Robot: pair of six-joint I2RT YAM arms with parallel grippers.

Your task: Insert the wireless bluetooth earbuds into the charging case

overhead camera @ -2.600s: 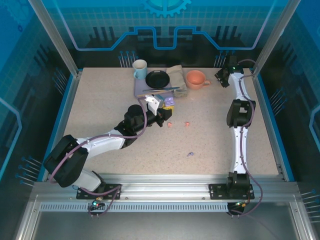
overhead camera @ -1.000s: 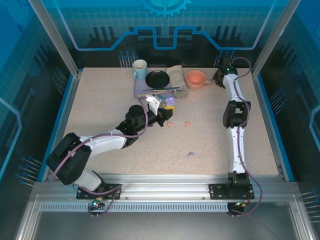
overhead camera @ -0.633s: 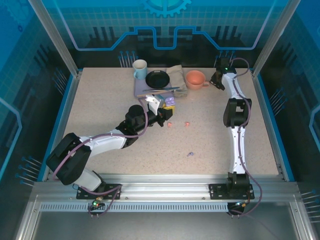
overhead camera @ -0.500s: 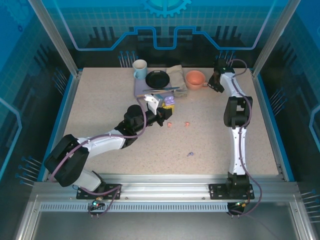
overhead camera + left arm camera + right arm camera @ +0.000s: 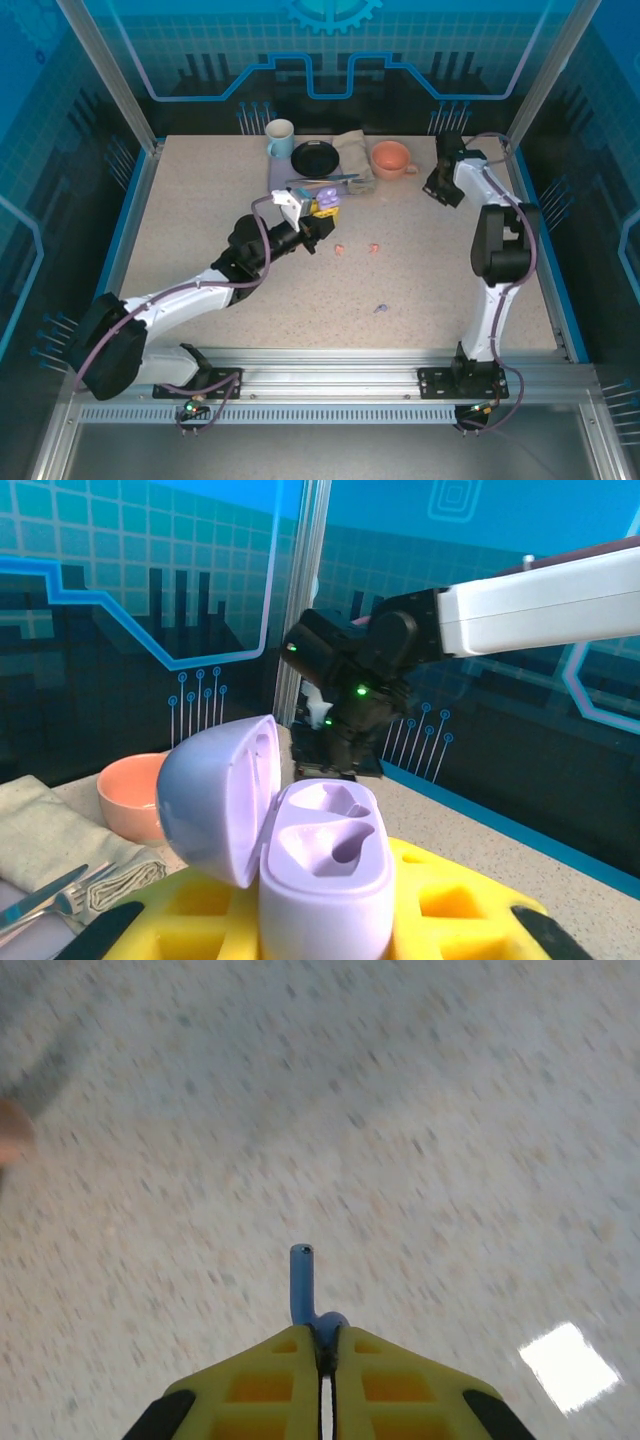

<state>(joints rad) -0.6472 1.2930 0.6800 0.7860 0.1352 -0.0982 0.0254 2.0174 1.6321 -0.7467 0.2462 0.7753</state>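
The lilac charging case [image 5: 325, 880] stands upright with its lid [image 5: 215, 800] swung open to the left and both sockets empty. My left gripper [image 5: 320, 935] is shut on its lower body. From above, the case [image 5: 325, 197] is held above the table's middle, near the grey mat. My right gripper [image 5: 327, 1338] is shut on a bluish-lilac earbud [image 5: 303, 1282], whose stem sticks out past the fingertips above the bare tabletop. That gripper [image 5: 440, 190] hangs at the back right. Two pink earbuds [image 5: 341, 248] [image 5: 375, 245] and a lilac earbud [image 5: 381, 308] lie on the table.
An orange cup [image 5: 392, 158], a black plate [image 5: 315, 157], a light blue mug [image 5: 280, 138] and a folded cloth [image 5: 352, 150] with cutlery line the back edge. The right arm [image 5: 350, 670] is straight ahead in the left wrist view, beyond the cup [image 5: 130, 795].
The right gripper has come forward from the back corner beside the orange cup, and its jaws have closed further. The left arm has risen a little, carrying the case slightly back and left.
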